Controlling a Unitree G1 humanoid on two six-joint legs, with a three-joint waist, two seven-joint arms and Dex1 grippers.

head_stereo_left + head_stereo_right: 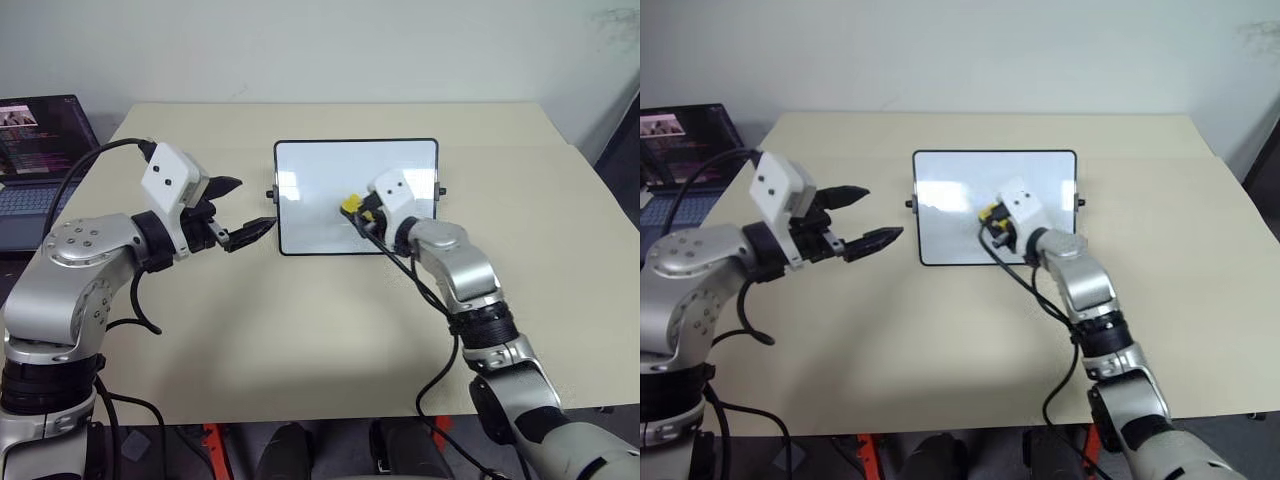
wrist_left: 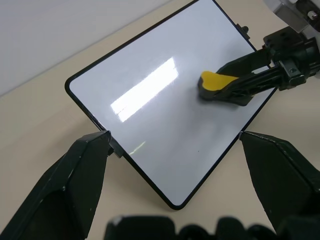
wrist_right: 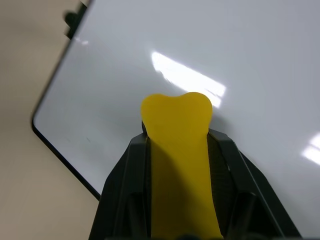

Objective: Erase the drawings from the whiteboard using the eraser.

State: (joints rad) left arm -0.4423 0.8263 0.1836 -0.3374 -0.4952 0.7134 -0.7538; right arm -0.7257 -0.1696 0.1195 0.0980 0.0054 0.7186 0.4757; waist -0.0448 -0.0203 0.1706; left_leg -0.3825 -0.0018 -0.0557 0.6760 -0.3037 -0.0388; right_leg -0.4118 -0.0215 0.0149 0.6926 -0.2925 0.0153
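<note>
The whiteboard (image 1: 320, 190) stands tilted up on the table, white and glossy in a thin black frame. My right gripper (image 1: 358, 212) is shut on the yellow eraser (image 1: 351, 205), whose tip rests on the board's right half. In the right wrist view the eraser (image 3: 175, 130) sticks out between the two black fingers (image 3: 125, 170). My left gripper (image 1: 255, 205) hangs open just off the board's left edge, holding nothing. No drawings are in view; the board surface that shows is plain white with glare.
A beige table (image 1: 300, 330) carries the board. An open laptop (image 1: 40, 150) stands off the table's far left corner. A black cable (image 1: 430, 290) runs along my right arm. Bare tabletop lies in front of and to the right of the board.
</note>
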